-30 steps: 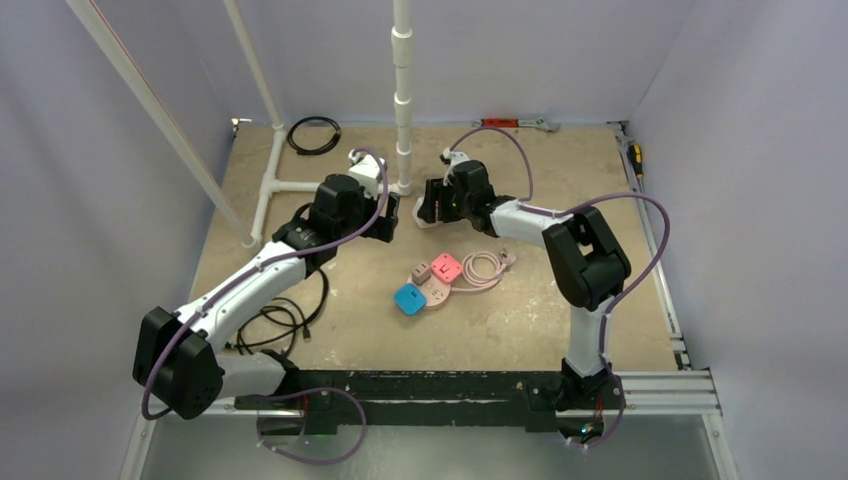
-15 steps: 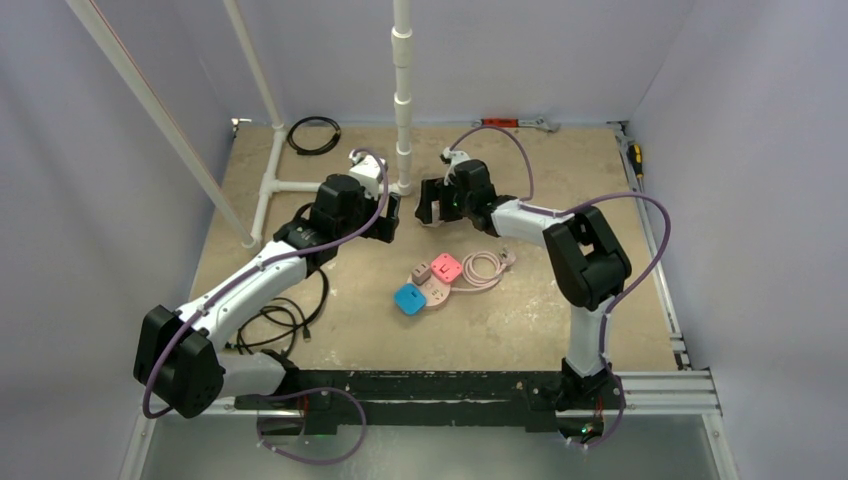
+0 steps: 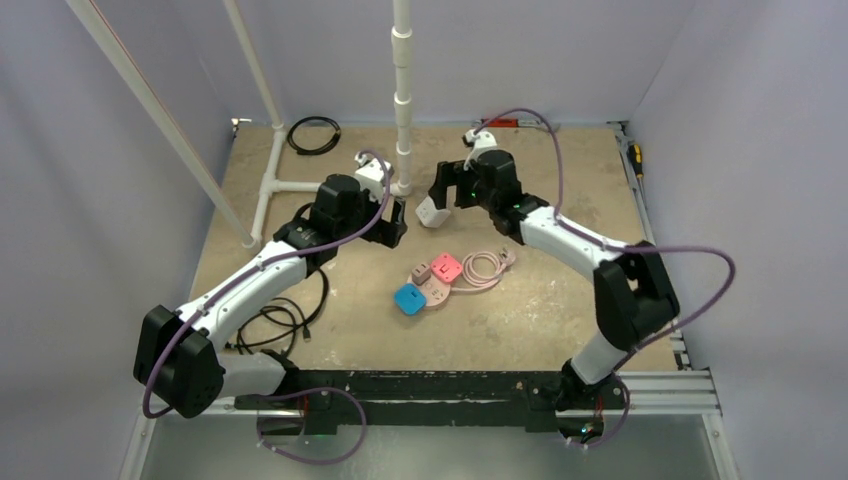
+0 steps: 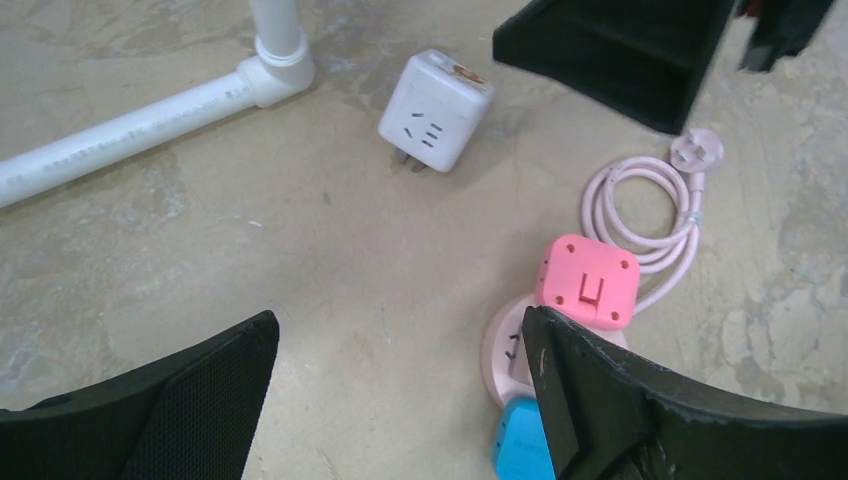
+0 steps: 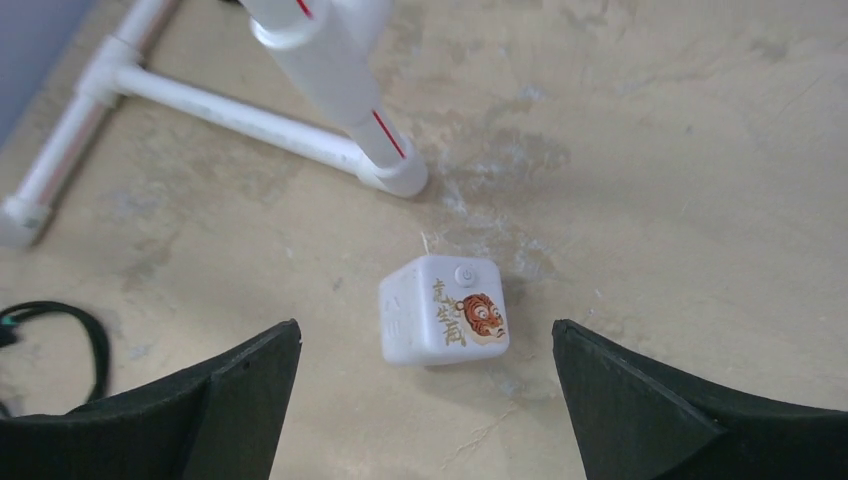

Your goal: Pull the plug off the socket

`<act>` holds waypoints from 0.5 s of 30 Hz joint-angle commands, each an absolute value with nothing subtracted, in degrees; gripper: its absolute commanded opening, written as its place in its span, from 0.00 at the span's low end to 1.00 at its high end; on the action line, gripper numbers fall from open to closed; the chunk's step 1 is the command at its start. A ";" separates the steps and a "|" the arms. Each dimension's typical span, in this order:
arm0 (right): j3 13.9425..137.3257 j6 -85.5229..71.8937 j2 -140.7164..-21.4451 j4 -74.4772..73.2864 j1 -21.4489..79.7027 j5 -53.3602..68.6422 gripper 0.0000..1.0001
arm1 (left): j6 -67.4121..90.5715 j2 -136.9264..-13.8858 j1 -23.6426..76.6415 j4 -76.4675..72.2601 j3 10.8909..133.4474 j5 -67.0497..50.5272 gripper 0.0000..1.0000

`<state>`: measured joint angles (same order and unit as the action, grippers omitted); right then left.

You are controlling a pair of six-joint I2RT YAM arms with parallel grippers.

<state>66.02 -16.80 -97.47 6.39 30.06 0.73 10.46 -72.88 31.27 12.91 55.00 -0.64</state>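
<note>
Two grippers: left gripper (image 4: 398, 330) and right gripper (image 5: 425, 335), fingers spread wide, empty.
Flat round pale-pink socket (image 4: 505, 352): nothing holds it down; it may lift with the square pink plug (image 4: 588, 280) when pulled.

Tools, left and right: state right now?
Left tool: open, holding nothing.
Right tool: open, holding nothing; white adapter cube lies on the table beneath it.

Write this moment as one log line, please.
left gripper open | right gripper open above white plug | white plug on table | pink plug in socket
</note>
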 commanded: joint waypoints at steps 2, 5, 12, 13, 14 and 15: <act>60.99 -16.63 -85.73 3.87 29.89 0.52 0.99 | 9.32 -72.08 31.68 11.90 54.51 -11.69 0.91; 56.23 -17.83 -79.53 1.68 29.91 6.36 0.98 | 7.45 -71.82 33.73 13.02 53.58 -15.71 0.90; 43.43 -21.08 -69.08 2.21 29.86 19.03 0.96 | 5.63 -77.15 36.46 19.18 53.18 -16.13 0.90; 42.67 -20.73 -69.21 1.75 29.86 19.53 0.95 | 5.63 -78.03 36.96 19.22 53.39 -16.09 0.90; 42.06 -20.24 -69.44 1.45 29.80 19.96 0.95 | 5.68 -78.88 37.37 19.17 53.48 -16.17 0.90; 41.29 -20.11 -69.65 1.71 29.84 19.96 0.94 | 5.63 -79.76 37.78 19.15 53.59 -16.17 0.90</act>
<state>43.48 -19.84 -69.65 2.52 29.95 14.81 6.87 -76.90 36.62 17.04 53.32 -14.81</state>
